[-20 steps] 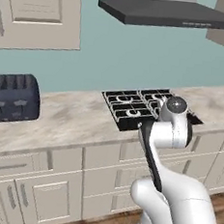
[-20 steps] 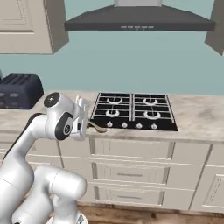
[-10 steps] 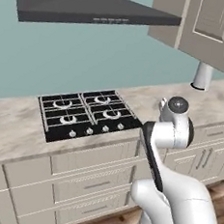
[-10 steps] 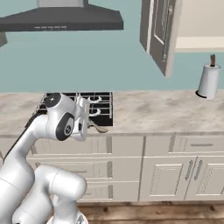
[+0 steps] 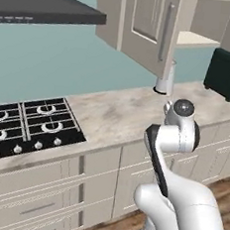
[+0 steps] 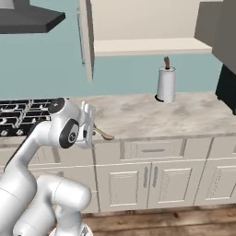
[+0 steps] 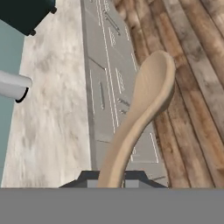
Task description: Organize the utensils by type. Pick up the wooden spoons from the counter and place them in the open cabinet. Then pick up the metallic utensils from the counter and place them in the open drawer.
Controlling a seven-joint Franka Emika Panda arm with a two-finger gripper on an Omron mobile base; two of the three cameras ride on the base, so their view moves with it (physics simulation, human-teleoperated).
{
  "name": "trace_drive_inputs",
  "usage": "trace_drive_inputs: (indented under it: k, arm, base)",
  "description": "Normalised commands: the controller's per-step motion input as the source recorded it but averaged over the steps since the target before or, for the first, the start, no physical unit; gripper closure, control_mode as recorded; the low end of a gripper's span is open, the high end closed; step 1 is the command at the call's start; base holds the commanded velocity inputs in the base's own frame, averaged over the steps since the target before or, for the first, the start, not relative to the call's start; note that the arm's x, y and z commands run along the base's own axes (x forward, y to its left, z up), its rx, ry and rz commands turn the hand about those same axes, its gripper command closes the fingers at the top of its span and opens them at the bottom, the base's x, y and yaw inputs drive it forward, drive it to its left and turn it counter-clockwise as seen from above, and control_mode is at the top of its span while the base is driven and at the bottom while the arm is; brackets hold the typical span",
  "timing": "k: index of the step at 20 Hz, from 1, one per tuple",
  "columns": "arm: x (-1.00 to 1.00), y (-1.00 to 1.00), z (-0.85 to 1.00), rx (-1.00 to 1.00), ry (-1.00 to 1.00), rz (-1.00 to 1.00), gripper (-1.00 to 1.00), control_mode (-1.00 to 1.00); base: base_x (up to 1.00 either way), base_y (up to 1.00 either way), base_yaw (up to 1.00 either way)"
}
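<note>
Wooden spoon (image 7: pixel 142 111) carried, not yet shelved.
It was clamped in the gripper (image 6: pixel 92 132) near the counter (image 6: pixel 138 115); the open cabinet (image 6: pixel 152 46) shelf was bare.

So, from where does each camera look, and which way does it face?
Left base view: behind-left of the arm, facing the counter and open cabinet.
Right base view: behind-right, same counter; gripper holds the wooden spoon.
Hand view: along the gripper, over spoon, cabinet fronts and floor.
Shared: the paper towel roll.
</note>
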Motion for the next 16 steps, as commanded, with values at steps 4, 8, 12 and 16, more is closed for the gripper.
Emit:
trace_drive_inputs:
  k: [4,8,12,16]
  arm:
    - [0.0,0.0,0.0,0.0,0.0,0.0,1.0,1.0]
    - [0.0,0.0,0.0,0.0,0.0,0.0,1.0,1.0]
    - [0.0,0.0,0.0,0.0,0.0,0.0,1.0,1.0]
    - [0.0,0.0,0.0,0.0,0.0,0.0,1.0,1.0]
  base:
    - [0.35,-1.0,-0.07]
    - [0.49,-0.96,0.0]
    - [0.47,-0.71,0.05]
    - [0.41,-0.46,0.13]
